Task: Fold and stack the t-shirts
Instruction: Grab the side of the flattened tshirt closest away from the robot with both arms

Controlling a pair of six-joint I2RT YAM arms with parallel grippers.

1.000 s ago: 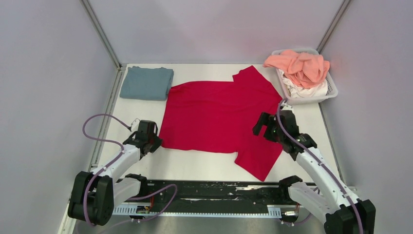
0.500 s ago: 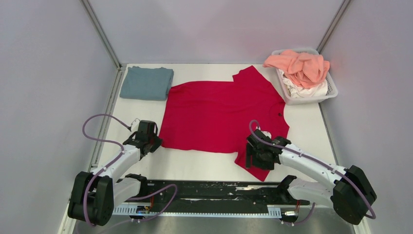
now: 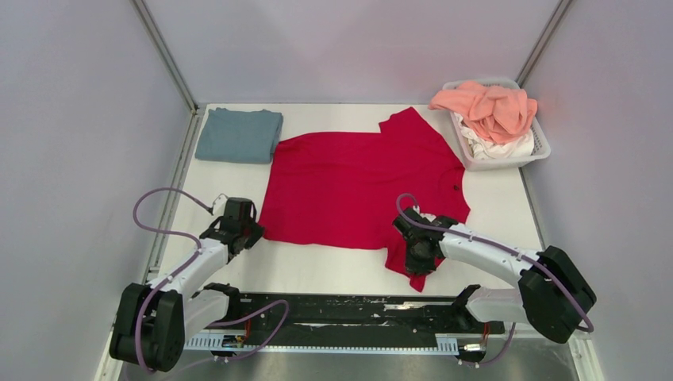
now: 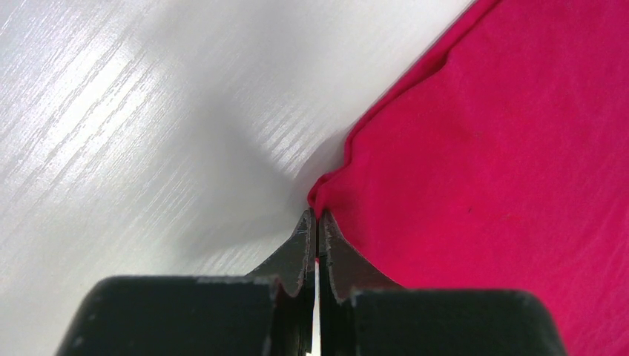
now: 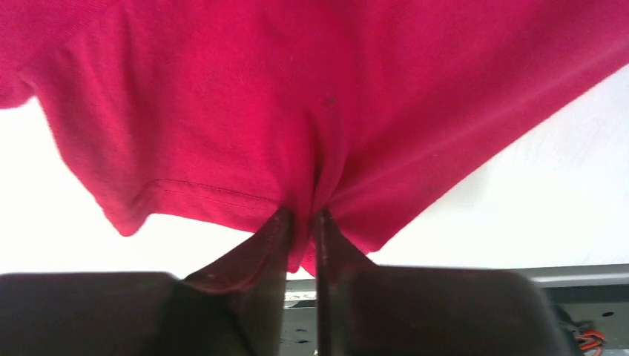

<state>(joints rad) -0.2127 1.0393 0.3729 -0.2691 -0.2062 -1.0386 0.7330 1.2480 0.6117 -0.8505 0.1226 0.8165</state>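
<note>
The pale bench (image 3: 317, 270) carries a red shirt (image 3: 349, 190) spread flat across the middle of the frame, a folded blue-grey shirt (image 3: 240, 135) at upper left, and a slatted basket (image 3: 508, 163) at upper right.

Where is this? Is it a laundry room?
Probably a robot lab booth: left arm and right arm bolted to a white table, grey walls around it, a red t-shirt spread out.

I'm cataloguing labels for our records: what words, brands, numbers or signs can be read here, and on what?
None readable. The red t-shirt, blue-grey t-shirt, pink t-shirt and basket show no text; the dark spot on the red one is too small to make out.
</note>
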